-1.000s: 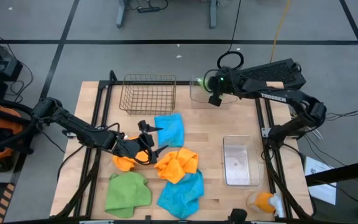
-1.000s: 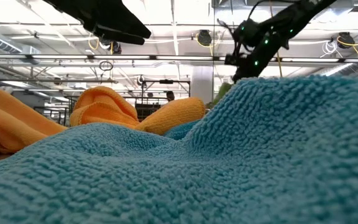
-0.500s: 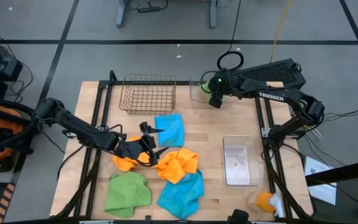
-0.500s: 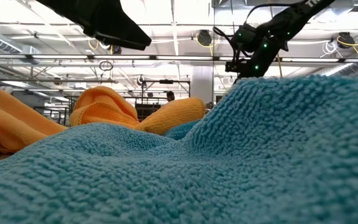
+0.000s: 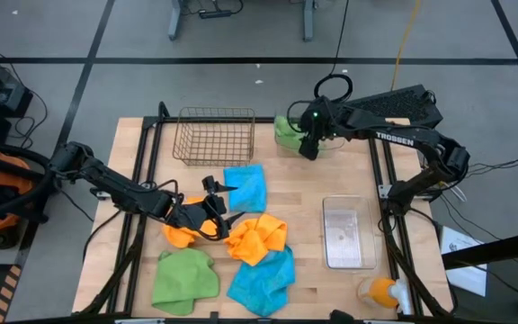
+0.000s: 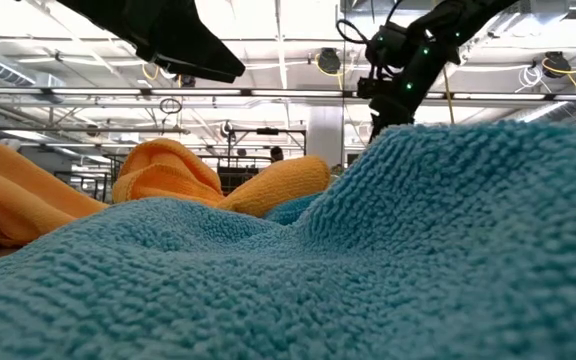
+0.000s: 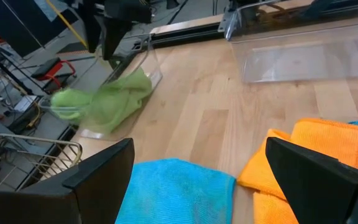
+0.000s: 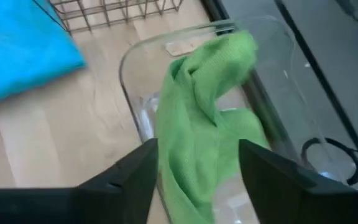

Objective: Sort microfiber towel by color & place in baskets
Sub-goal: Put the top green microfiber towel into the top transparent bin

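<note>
Green microfiber towel (image 8: 207, 118), limp and light, slumps in the clear bin (image 8: 129, 65) just beyond the right gripper's (image 8: 194, 180) parted fingers; pinch its raised fold, I judge

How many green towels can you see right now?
2. One green towel lies in the far clear bin under the right end effector; the other lies on the table's near-left. More may be hidden.
</note>
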Motion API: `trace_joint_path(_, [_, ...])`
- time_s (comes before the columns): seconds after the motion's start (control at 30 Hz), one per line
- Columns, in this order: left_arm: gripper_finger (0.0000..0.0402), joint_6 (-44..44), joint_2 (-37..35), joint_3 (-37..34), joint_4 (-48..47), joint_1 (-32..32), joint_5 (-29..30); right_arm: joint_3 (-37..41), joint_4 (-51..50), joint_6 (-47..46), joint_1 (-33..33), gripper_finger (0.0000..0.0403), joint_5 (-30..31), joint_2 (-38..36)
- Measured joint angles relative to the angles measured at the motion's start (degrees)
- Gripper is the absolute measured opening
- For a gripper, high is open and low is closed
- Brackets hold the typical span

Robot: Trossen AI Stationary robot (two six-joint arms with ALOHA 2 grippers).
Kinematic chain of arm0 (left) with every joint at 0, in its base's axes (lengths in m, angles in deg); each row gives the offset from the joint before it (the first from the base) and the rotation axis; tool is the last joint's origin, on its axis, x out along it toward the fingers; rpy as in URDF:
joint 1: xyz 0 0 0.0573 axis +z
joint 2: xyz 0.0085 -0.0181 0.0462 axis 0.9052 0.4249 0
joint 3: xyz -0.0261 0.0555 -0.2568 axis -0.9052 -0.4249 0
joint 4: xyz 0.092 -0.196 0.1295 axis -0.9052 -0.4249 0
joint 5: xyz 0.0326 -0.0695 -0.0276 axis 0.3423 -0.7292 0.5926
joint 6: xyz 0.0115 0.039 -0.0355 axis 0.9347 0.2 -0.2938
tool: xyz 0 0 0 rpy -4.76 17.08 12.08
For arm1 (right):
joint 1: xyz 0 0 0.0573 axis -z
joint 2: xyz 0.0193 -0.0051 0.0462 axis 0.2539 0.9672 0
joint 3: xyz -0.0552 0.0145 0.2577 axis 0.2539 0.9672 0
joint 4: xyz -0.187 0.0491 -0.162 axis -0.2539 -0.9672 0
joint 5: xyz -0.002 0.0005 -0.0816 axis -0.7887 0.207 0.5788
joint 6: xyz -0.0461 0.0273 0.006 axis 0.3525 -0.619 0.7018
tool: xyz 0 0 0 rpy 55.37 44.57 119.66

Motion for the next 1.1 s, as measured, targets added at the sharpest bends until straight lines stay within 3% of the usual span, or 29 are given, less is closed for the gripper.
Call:
trace_joint_path(0.17, [0.0370, 0.0, 0.0, 0.0, 0.0, 0.0, 0.0, 0.0, 0.0, -2.2, 0.0, 0.0121, -0.5, 0.8])
trace_joint_path(0.37, [0.0370, 0.0, 0.0, 0.0, 0.2, 0.0, 0.0, 0.0, 3.9, -3.7, -0.2, 0.0014, -7.7, 2.7])
trace_joint_path(0.67, [0.0370, -0.1, 0.0, 0.0, 0.3, 0.0, 0.0, 0.0, 10.9, -5.2, -0.2, 0.0012, -6.4, 10.8])
trace_joint_path(0.87, [0.0370, -0.1, 0.0, 0.0, 0.0, 0.0, 0.0, 0.0, 10.5, -5.3, 0.2, 0.0002, 6.0, 15.1])
trace_joint_path(1.1, [0.0370, 0.0, 0.0, 0.0, -0.1, 0.0, 0.0, 0.0, 10.5, -5.3, 0.4, 0.0003, 6.1, 13.3])
